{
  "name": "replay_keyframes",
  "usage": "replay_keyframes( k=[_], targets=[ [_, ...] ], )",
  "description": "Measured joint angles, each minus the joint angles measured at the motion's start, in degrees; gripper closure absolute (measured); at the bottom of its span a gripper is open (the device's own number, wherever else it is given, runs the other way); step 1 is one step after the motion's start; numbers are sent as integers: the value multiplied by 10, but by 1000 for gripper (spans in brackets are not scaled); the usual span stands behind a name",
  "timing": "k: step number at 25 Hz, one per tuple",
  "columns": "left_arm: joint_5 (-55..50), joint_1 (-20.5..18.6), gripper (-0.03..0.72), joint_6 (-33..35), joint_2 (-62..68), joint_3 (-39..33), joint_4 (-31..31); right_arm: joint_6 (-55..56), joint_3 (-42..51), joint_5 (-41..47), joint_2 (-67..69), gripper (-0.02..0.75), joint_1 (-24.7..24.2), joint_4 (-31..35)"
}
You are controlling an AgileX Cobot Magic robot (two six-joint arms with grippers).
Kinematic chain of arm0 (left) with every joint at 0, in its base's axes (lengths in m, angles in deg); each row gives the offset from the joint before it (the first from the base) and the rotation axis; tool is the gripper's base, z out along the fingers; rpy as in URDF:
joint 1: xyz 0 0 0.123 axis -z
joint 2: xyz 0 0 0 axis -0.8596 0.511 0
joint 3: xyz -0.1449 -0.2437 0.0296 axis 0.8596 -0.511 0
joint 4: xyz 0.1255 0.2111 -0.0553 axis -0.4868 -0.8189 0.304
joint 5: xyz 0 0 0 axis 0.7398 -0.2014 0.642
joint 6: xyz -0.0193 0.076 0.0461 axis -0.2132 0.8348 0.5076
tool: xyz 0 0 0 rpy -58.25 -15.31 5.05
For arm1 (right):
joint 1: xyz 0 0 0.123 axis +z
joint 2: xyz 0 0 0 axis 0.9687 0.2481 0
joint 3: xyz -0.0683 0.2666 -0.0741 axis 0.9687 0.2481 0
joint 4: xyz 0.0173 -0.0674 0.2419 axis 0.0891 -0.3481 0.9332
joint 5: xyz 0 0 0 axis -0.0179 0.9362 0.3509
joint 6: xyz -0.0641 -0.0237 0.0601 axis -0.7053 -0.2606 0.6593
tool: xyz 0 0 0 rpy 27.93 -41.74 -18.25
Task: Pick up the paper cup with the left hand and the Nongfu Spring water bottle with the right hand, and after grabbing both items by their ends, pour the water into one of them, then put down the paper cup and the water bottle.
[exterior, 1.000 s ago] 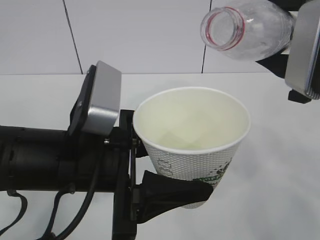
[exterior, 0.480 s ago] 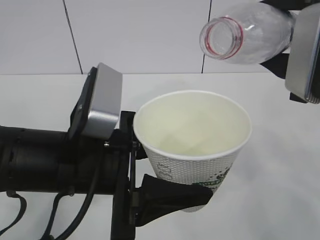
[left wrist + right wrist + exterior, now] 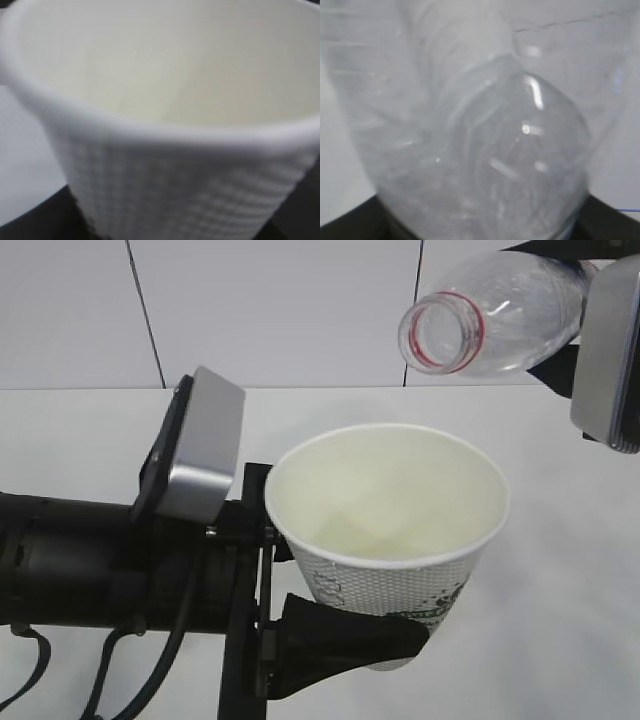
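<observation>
The white paper cup (image 3: pixel 385 540) with green print is held upright above the table, my left gripper (image 3: pixel 340 585) shut on its lower half; one black finger (image 3: pixel 345 638) wraps the near side. The cup's dotted wall and cream inside fill the left wrist view (image 3: pixel 165 125). The clear, capless Nongfu Spring water bottle (image 3: pixel 500 310) lies nearly level at the top right, its red-ringed mouth (image 3: pixel 440 332) above and beyond the cup's far rim. My right gripper (image 3: pixel 560 305) is shut on its base end. The bottle (image 3: pixel 485 140) fills the right wrist view. No water stream shows.
The white table (image 3: pixel 560 570) lies under both arms. A pale panelled wall (image 3: pixel 280 310) with dark seams stands behind. The left arm's silver module (image 3: pixel 195 445) sits just left of the cup, and the right arm's grey module (image 3: pixel 610 350) hangs at the right edge.
The bottle has come down a little and turned closer to level, its mouth now facing more sideways. The cup has sunk slightly. Both grips are unchanged.
</observation>
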Motion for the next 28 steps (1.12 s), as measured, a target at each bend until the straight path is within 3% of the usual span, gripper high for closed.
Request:
replay_keyframes(
  k=[28],
  targets=[
    [13, 0, 193, 0, 0, 0, 12, -58, 0, 1, 0, 299, 0, 0]
  ],
)
